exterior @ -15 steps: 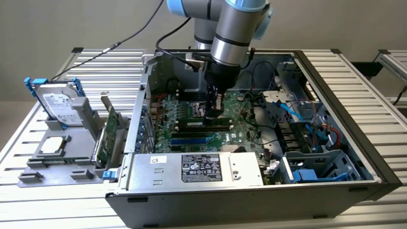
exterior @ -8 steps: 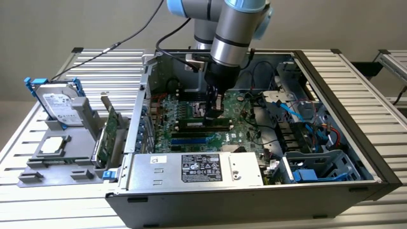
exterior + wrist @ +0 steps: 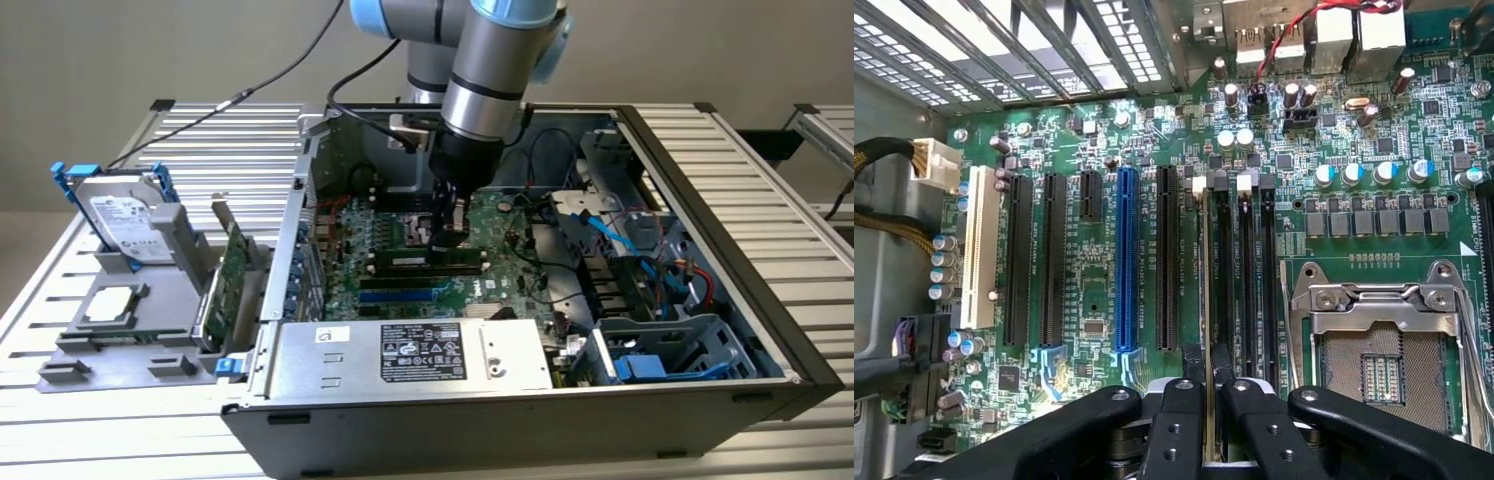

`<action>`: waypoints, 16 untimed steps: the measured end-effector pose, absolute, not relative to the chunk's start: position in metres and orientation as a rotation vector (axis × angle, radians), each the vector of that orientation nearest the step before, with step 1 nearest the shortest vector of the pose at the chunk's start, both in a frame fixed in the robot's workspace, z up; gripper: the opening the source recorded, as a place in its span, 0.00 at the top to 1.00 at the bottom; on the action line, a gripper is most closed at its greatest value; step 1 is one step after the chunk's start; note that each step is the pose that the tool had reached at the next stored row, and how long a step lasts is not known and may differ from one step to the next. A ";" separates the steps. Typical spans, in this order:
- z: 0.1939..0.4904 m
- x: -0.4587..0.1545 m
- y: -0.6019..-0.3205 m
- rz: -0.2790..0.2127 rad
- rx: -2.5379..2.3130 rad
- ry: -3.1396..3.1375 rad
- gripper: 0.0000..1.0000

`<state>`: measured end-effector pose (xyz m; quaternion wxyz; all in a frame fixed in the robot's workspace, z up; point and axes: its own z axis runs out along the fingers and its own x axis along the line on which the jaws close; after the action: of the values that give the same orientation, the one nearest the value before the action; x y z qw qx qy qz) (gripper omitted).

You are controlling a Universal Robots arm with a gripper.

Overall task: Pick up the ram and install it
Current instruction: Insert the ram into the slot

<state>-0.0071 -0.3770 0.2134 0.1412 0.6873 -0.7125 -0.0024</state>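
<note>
The ram (image 3: 1205, 280) is a thin green stick that I see edge-on in the wrist view, standing along the first of the black memory slots (image 3: 1246, 270) beside the CPU socket (image 3: 1374, 340). My gripper (image 3: 1207, 415) is shut on it near its middle, one black finger (image 3: 1176, 420) on each side. In the exterior view the gripper (image 3: 447, 240) reaches straight down into the open computer case (image 3: 694, 180), and the ram (image 3: 427, 262) shows as a green strip with black chips just under it on the motherboard (image 3: 387, 290). I cannot tell how deep it sits in the slot.
A blue expansion slot (image 3: 1126, 260) and black ones lie beside the memory slots. The power supply (image 3: 427, 350) fills the case's near side, and blue cables (image 3: 627, 250) run on the exterior view's right. Outside, a grey fixture (image 3: 120, 340) holds a hard drive (image 3: 127, 215) and a bracketed card (image 3: 234, 280).
</note>
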 end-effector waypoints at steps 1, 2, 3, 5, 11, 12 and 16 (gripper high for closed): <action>0.213 -0.007 -0.377 -0.007 1.984 -2.057 0.86; 0.213 -0.007 -0.377 -0.007 1.984 -2.057 0.86; 0.213 -0.007 -0.377 -0.007 1.984 -2.057 0.86; 0.212 -0.007 -0.376 -0.007 1.983 -2.058 0.86; 0.210 -0.008 -0.375 -0.008 1.977 -2.064 0.86; 0.209 -0.008 -0.375 -0.008 1.977 -2.064 0.86; 0.208 -0.009 -0.374 -0.009 1.976 -2.065 0.86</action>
<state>-0.0086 -0.3737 0.2076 0.1413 0.6844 -0.7153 -0.0030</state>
